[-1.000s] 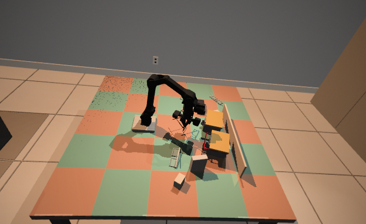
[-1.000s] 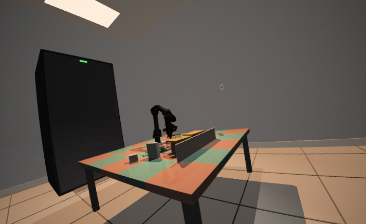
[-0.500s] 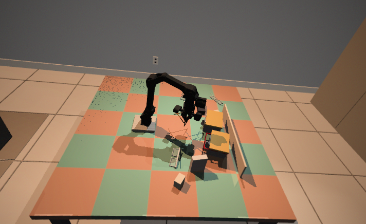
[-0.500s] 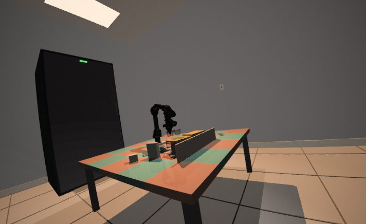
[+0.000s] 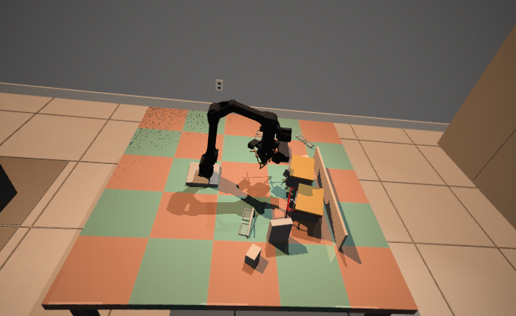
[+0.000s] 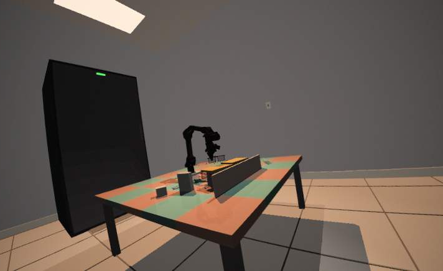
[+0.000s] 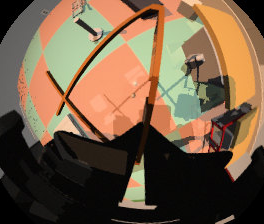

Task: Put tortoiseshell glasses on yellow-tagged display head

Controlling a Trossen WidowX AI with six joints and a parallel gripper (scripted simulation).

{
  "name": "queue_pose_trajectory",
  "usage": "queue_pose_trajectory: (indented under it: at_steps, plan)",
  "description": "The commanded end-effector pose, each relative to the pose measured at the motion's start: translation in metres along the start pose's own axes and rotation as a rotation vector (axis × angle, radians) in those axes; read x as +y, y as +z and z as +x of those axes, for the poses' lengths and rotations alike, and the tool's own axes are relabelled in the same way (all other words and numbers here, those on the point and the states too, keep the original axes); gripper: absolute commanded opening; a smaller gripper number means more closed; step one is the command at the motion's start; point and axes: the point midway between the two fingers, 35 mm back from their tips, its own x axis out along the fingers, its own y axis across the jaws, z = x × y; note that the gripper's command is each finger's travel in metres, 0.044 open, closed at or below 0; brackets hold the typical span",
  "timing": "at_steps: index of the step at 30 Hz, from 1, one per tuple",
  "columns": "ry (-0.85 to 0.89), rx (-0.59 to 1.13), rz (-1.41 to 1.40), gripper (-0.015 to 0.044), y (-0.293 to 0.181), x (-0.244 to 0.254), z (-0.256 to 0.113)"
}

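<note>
My gripper (image 5: 264, 164) (image 6: 211, 158) (image 7: 143, 126) is shut on the tortoiseshell glasses (image 6: 221, 155) (image 7: 156, 75), holding them above the table by a thin part of the frame. In the wrist view their temples spread up and left from the fingers, crossing at the left. A dark-faced head (image 5: 286, 172) (image 7: 195, 60) stands at the rear orange-topped block, right of the gripper in the top view. Red glasses (image 5: 290, 199) (image 7: 212, 134) are at the nearer block, around what seems the other head, mostly hidden. I cannot make out the yellow tag.
Two orange-topped blocks (image 5: 302, 167) (image 5: 309, 200) stand before a long upright panel (image 5: 330, 196) (image 6: 236, 176). A tall grey block (image 5: 280, 231) (image 6: 185, 183) and a small block (image 5: 252, 255) (image 6: 161, 191) stand nearer. Pale glasses frames lie in front and at the back right.
</note>
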Motion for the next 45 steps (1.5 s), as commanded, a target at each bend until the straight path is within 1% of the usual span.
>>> queue_pose_trajectory:
  at_steps: [1, 20, 38, 45]
  plan:
    - [0.001, 0.0, 0.072, 0.0, 0.014, 0.012, 0.0]
    - [0.008, -0.003, 0.426, 0.0, 0.07, 0.077, -0.001]
    - [0.016, -0.003, 0.758, 0.0, 0.102, 0.151, -0.002]
    - [0.016, -0.003, 0.771, 0.0, 0.104, 0.154, 0.002]
